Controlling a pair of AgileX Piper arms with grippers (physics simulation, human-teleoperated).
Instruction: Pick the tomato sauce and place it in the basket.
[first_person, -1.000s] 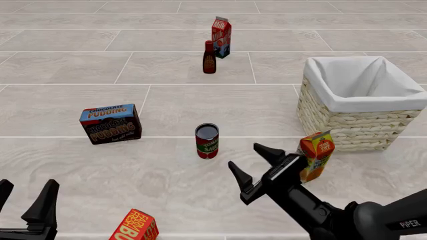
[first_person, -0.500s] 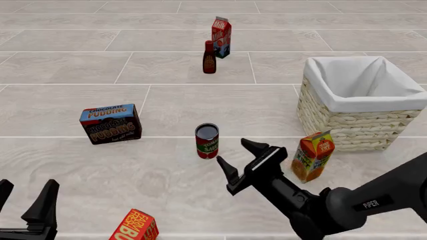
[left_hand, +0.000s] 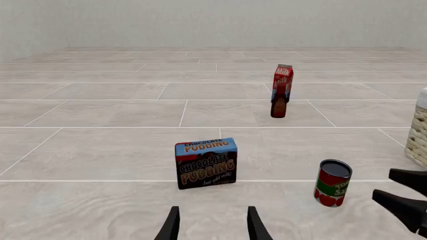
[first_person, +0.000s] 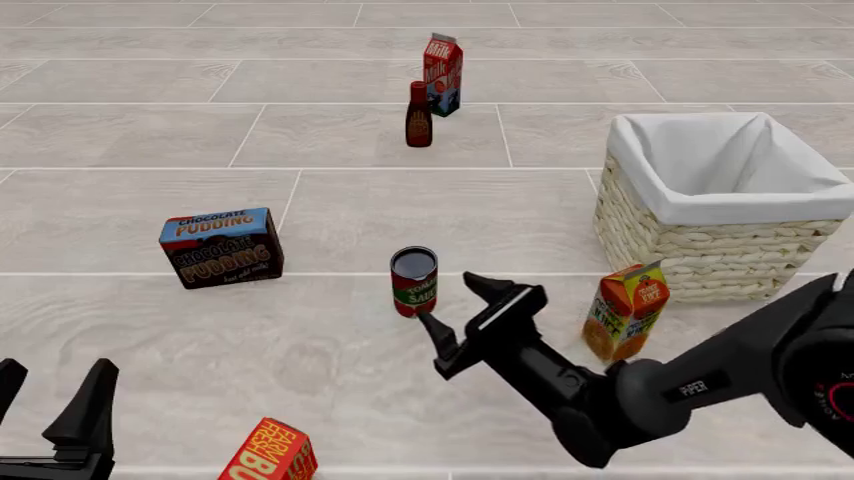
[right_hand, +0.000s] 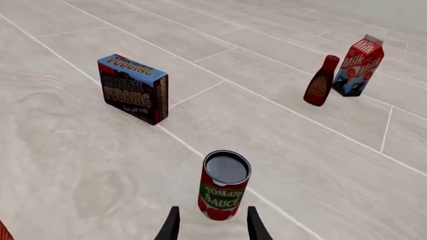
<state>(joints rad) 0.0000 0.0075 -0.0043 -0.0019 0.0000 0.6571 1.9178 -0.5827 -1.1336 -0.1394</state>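
Jaws of your right gripper (first_person: 463, 308) gape wide just short of the tomato sauce (first_person: 414, 282); centre them around it before you squeeze.

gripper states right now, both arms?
Left gripper: open, holding nothing, low at the near left.
Right gripper: open, empty, just short of the tomato sauce, not touching it.

My black gripper (first_person: 463, 311), red can (first_person: 414, 282) with green band and yellow lettering, straw-pale woven basket (first_person: 694, 244) lined white, blue-and-brown pudding box (first_person: 222, 247), orange carton (first_person: 626, 311).
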